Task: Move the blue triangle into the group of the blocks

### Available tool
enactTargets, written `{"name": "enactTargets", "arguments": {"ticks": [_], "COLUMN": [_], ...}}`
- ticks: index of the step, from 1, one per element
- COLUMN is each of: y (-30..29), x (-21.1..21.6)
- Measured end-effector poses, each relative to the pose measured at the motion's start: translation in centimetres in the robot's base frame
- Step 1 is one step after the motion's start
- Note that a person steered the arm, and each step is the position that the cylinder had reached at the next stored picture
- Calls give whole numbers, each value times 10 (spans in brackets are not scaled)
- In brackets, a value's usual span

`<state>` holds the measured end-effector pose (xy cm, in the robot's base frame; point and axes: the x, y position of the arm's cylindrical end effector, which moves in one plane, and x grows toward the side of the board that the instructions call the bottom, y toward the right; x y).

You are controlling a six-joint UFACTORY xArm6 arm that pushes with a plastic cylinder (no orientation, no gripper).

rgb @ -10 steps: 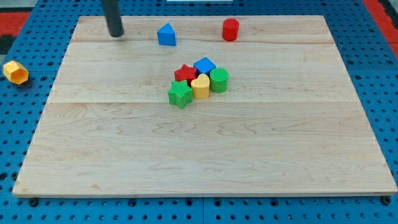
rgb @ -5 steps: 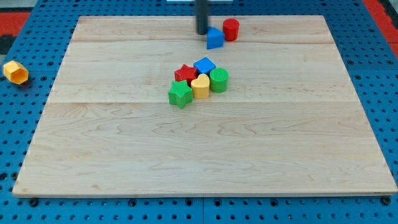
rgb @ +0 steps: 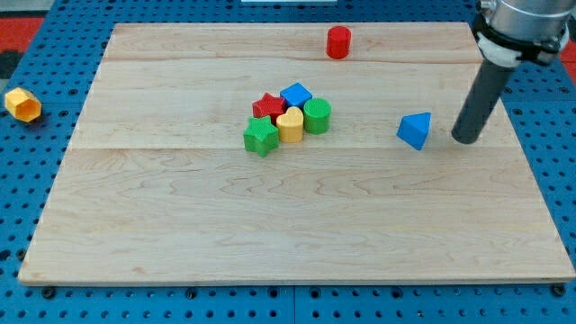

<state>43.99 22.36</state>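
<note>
The near half of the wooden board (rgb: 270, 234) is plain wood. Going up the view, the first things met sit around mid-board. My tip (rgb: 465, 139) rests on the wood at the view's right, just to the right of the blue triangle (rgb: 415, 130), near it but with a sliver of board between them. The arm ends in a plain rod, so there are no jaws to be wide, narrow or holding anything. The blue triangle lies well apart from the group, off to the group's right.

The group itself is left of centre, its blocks packed tight against each other: the green star (rgb: 261, 137) nearest, the yellow heart (rgb: 290, 125) beside it, the green cylinder (rgb: 317, 116) to the right of that, then the red star (rgb: 268, 106) and the blue cube (rgb: 296, 94) behind.

Off the board at the view's left, a yellow hexagon (rgb: 22, 104) sits on the blue pegboard (rgb: 36, 180). Farthest away, near the board's top edge, a red cylinder (rgb: 338, 42) stands alone
</note>
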Motion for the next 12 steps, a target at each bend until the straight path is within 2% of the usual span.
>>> {"name": "enactTargets", "arguments": {"ticks": [2, 3, 4, 5, 6, 7, 8, 11, 12], "y": [-61, -175, -145, -58, -82, -134, -142, -196, -186], "x": [-17, -17, -1, -12, -75, -87, -58, -27, -14]}}
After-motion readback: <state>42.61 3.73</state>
